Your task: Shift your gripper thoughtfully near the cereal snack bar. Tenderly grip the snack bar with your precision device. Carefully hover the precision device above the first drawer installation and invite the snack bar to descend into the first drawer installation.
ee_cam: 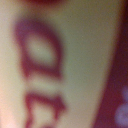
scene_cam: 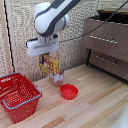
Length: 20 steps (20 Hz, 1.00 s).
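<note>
The gripper (scene_cam: 46,54), left of center, pinches the cereal snack bar (scene_cam: 50,65), which hangs directly beneath it.

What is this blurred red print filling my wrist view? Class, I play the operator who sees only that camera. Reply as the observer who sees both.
Observer: It is the yellow-orange snack bar carton, hanging from the white arm's dark-tipped fingers.
Operator: Is it off the table?
Observer: It looks lifted. Its lower end hangs in front of a small pink cup on the wooden tabletop.
Operator: Where is the drawer?
Observer: The brown wooden top drawer with a long silver bar handle is far to the exterior view's right, and the carton is not over it yet.
</note>
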Tool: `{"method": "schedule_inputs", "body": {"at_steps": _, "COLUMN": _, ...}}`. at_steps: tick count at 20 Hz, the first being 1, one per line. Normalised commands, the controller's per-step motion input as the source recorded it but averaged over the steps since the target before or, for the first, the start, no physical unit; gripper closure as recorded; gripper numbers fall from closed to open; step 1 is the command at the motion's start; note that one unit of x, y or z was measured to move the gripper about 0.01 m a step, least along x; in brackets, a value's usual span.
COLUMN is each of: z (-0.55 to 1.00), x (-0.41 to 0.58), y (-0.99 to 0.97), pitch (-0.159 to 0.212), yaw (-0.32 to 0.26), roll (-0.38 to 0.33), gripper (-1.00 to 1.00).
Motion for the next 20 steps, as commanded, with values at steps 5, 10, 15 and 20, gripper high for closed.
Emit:
{"method": "schedule_inputs", "body": {"at_steps": 5, "z": 0.99, "x": 0.290, "y": -0.15, "pitch": 0.078, "yaw": -0.096, "roll": 0.011, "gripper": 1.00}}
{"method": "schedule_inputs", "body": {"at_steps": 10, "z": 0.99, "x": 0.251, "y": -0.27, "pitch": 0.091, "yaw": -0.121, "roll": 0.002, "gripper": 1.00}}
{"method": "schedule_inputs", "body": {"at_steps": 15, "z": 1.00, "x": 0.270, "y": -0.34, "pitch": 0.076, "yaw": -0.118, "roll": 0.000, "gripper": 1.00}}
{"method": "schedule_inputs", "body": {"at_steps": 20, "z": 1.00, "x": 0.344, "y": -0.32, "pitch": 0.030, "yaw": -0.109, "roll": 0.000, "gripper": 1.00}}
